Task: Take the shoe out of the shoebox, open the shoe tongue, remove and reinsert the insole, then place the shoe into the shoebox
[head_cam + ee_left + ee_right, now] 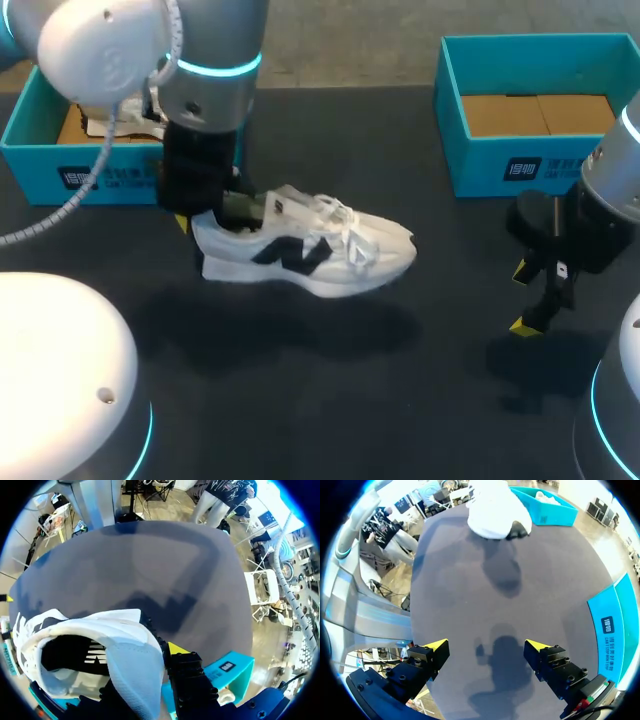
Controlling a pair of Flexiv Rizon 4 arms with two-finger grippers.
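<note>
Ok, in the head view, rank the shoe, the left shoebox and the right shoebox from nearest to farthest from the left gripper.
1. The shoe, its heel held in the left gripper.
2. The left shoebox, just behind the gripper at the table's left.
3. The right shoebox, far across the table at the right.

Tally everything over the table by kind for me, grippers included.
White shoes: 2
Teal shoeboxes: 2, left shoebox, right shoebox
Grippers: 2, left gripper, right gripper
Total: 6
</note>
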